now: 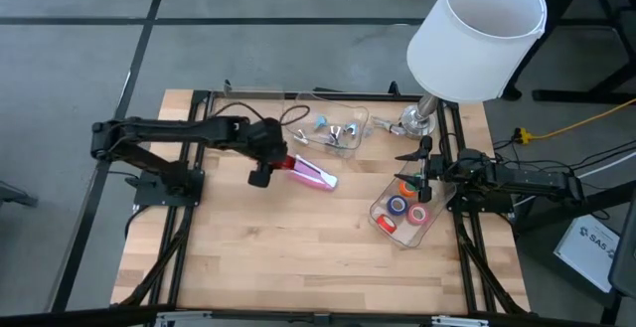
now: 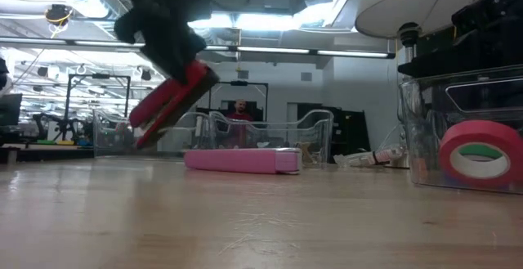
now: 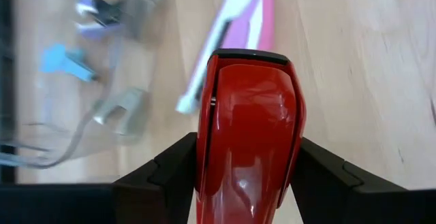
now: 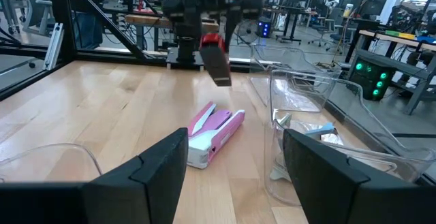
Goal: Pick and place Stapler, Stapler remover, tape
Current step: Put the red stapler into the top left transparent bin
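Now red stapler (image 3: pixel 248 135) is clamped in left gripper (image 1: pixel 266 164), held tilted above table (image 1: pixel 258 257) near pink stapler (image 1: pixel 314 174); slip or collision risked; right gripper (image 1: pixel 421 173) waits open over tape (image 1: pixel 399 206) bin (image 1: pixel 427 230).

From your right wrist camera you look past the right gripper (image 4: pixel 235 176), whose two dark fingers (image 4: pixel 160 166) stand wide apart with nothing between them, across the wooden worktop (image 4: pixel 102 108). A pink stapler (image 4: pixel 214 134) lies flat on the wood just beyond the fingers, beside a clear plastic bin (image 4: pixel 310 132) that holds silvery and blue pieces. Farther off, the left gripper (image 4: pixel 204 30) hangs above the worktop with a red stapler (image 4: pixel 216 59) clamped in it, tilted nose-down and clear of the wood.
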Controlling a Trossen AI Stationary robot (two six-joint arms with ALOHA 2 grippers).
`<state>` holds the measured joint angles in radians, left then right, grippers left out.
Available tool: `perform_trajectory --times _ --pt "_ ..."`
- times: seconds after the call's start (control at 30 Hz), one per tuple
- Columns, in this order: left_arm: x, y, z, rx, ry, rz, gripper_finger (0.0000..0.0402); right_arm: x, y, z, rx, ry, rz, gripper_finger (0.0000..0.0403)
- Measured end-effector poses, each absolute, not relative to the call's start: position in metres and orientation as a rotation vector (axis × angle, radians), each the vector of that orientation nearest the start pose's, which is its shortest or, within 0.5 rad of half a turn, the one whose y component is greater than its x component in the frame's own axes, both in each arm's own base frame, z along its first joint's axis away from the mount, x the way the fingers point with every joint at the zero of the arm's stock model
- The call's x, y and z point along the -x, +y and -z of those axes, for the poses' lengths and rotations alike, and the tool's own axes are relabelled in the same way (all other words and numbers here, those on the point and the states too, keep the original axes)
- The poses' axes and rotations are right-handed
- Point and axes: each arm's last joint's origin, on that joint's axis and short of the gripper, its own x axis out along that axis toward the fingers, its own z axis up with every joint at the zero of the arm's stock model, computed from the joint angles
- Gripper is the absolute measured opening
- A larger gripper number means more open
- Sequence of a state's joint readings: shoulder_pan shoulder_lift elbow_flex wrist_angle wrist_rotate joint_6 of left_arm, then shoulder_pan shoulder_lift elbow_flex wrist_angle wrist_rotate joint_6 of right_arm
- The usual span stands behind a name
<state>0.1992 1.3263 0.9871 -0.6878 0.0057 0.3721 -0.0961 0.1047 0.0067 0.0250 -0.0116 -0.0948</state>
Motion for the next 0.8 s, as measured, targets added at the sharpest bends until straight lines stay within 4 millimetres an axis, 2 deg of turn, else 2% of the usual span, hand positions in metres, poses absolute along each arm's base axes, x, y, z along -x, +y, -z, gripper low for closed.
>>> perform_trajectory --times 0.27,0.53,0.8 --pt "-0.237 0.052 -0.278 -0.222 0.915 -0.08 0.0191 -0.103 -0.01 -0.16 0.091 0.077 0.081 0.0239" --pt "-0.221 0.053 -0.3 -0.291 0.819 -0.19 0.0191 -0.103 -0.01 -0.16 0.091 0.077 0.081 0.0239" --pt "-0.193 0.063 -0.326 -0.305 0.692 -0.326 0.0191 -0.103 -0.01 -0.16 0.091 0.077 0.081 0.0239"
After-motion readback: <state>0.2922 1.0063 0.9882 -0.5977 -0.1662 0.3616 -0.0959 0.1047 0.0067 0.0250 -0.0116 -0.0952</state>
